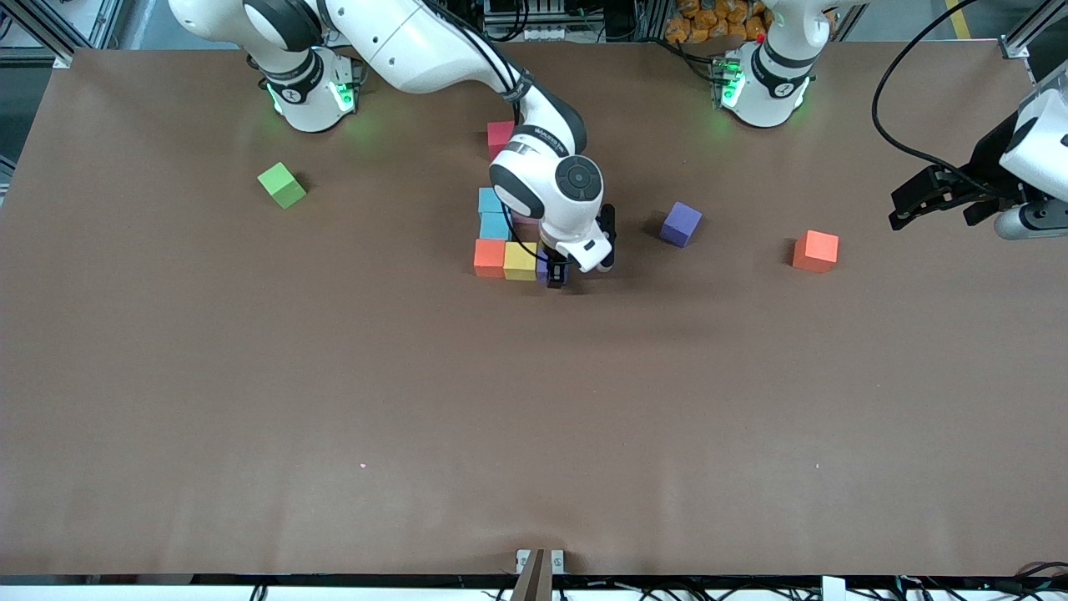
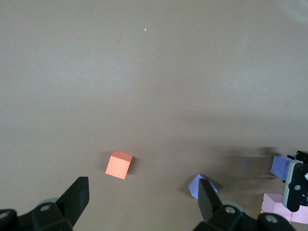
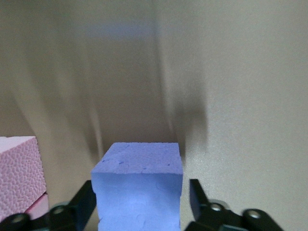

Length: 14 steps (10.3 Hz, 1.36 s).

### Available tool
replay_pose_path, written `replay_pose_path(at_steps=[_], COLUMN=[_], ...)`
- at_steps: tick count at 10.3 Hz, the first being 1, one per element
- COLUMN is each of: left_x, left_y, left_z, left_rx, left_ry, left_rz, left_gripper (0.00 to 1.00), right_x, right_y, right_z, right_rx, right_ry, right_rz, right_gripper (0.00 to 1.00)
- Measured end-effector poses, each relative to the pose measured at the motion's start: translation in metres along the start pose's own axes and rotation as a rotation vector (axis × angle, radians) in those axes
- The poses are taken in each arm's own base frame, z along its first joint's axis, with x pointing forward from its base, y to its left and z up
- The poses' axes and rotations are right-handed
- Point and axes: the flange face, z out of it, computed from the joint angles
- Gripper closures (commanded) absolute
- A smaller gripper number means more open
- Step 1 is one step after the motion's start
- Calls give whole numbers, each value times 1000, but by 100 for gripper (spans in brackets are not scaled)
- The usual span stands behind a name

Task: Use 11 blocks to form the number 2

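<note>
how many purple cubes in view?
2. One purple cube lies toward the left arm's end; the other sits in the open right gripper, beside the yellow cube. More may be hidden.

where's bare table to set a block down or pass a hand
Bare table lies between the block cluster and the front camera, and between green cube and cluster. Crowded at the cluster, where the right pincer sits around a purple block.

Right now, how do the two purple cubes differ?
One purple cube sits alone on the bare table, turned at an angle, toward the left arm's end. The other purple cube sits square between the fingers of the right gripper, which stand slightly apart from its sides; it sits beside the yellow cube in the row with the orange cube. Both look alike in size and colour.
</note>
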Motion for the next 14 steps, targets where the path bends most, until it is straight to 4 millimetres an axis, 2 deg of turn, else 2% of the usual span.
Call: replay_pose_path(at_steps=[7, 9, 10, 11, 13, 14], left_x=[-1, 0, 0, 0, -1, -1], left_y=[-3, -5, -6, -5, -4, -5], left_z=[-3, -3, -3, -3, -4, -4], left_rx=[0, 0, 0, 0, 0, 0], left_ry=[6, 6, 6, 6, 6, 6], left_rz=[-5, -9, -19, -37, -49, -49], left_gripper=[0, 0, 0, 0, 0, 0], right_x=[-1, -10, -22, -43, -108, -152], right_y=[-5, -3, 9, 31, 83, 111], right_z=[-51, -76, -93, -114, -166, -194], right_rx=[14, 48, 61, 63, 60, 53], right_ry=[36, 47, 53, 64, 78, 81], right_rz=[17, 65, 131, 230, 407, 489], right_gripper=[0, 0, 0, 0, 0, 0])
